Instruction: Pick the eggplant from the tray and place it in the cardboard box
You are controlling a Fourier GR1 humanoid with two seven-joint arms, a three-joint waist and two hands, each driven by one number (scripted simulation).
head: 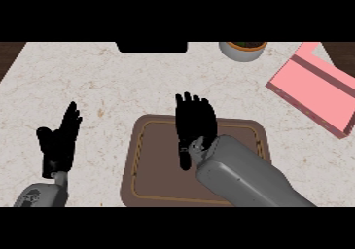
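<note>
Two black hands over a pale speckled counter point(101, 82). Right hand point(196, 126) above the upper middle of a brown tray point(148, 185), fingers stretched straight toward the far edge, thumb down at the side, curled round nothing visible, so released. Grey forearm slanting in from the lower right, covering part of the tray's right half. Left hand point(59, 141) resting left of the tray and apart from it, fingers up and relaxed, gripping nothing. Eggplant not to be made out anywhere; whether hidden beneath the right hand or forearm, cannot tell. Pink box point(316, 92) at the far right, lying at an angle, well apart from the tray. Grey pot point(243, 50) with dark contents at the far edge, left of the box. Black object point(152, 46) at the far edge, left of the pot.
</note>
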